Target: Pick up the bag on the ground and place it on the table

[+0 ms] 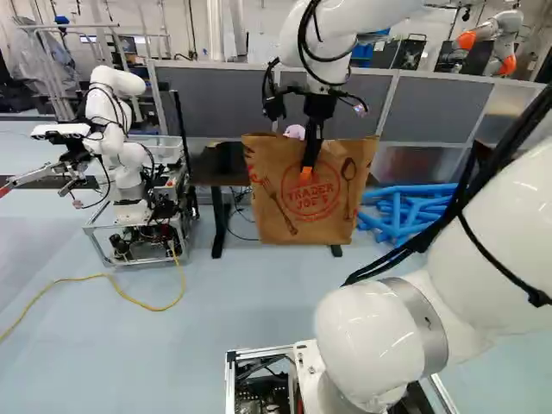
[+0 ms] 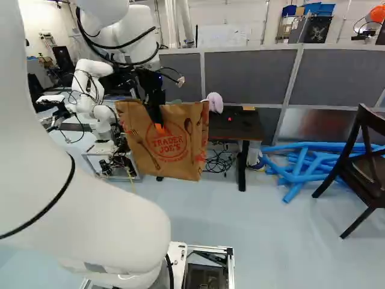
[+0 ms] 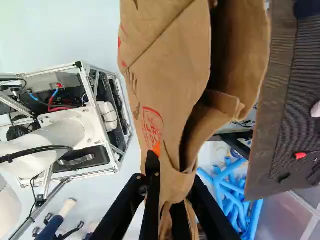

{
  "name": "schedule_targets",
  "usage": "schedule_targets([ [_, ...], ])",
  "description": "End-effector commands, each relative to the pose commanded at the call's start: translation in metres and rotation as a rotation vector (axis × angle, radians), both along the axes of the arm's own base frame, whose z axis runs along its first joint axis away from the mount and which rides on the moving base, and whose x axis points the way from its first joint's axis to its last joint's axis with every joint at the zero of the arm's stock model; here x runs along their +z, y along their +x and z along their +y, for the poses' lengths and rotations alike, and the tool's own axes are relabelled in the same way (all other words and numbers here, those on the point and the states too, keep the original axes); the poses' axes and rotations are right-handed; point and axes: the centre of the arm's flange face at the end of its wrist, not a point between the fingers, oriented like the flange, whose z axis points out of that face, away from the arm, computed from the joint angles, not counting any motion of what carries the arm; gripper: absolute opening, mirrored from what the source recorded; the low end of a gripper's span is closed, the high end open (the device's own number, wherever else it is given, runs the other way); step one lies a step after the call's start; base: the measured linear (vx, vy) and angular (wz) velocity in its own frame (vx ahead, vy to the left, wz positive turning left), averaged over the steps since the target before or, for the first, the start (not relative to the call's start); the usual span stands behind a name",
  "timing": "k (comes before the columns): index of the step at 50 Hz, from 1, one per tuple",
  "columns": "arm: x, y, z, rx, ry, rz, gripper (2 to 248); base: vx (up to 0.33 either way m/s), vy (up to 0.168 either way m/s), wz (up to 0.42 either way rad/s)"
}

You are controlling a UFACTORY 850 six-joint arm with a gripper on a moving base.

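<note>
Your gripper (image 1: 307,171) is clamped on both walls of the bag (image 1: 310,205), orange pads pressing the paper near its open top. The bag hangs roughly upright in front of the table (image 2: 236,128), beside its edge in the wrist view, and not on it. How deep the pinch goes is partly hidden, so treat its firmness as probable only.

Risk findings for you: the hold is on both walls, but the paper could tear or slip and the bag swing or tip. If you advance without enough height, the hanging bottom may strike the table's edge and fold. Set down off-centre, it could catch the pink item (image 2: 215,102) or the red-tipped tool (image 3: 300,155) (minor, but worth noting).

Count: one bag, one table, one pink item, one red-tipped tool, one chair (image 2: 364,153), one yellow cable (image 1: 129,297); another robot (image 1: 129,172) nearby and another robot (image 1: 495,41) beyond the partition (image 1: 328,99). The blue tubes (image 2: 304,165) are several, tangled past an exact count.
</note>
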Motion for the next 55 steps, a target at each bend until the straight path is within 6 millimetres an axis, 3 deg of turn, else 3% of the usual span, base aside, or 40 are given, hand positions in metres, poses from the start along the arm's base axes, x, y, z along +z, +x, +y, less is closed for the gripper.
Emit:
schedule_targets([
  [55,0.0000,0.0000,0.0000,0.000,0.000,0.000,21,0.203,-0.033,-0.008],
])
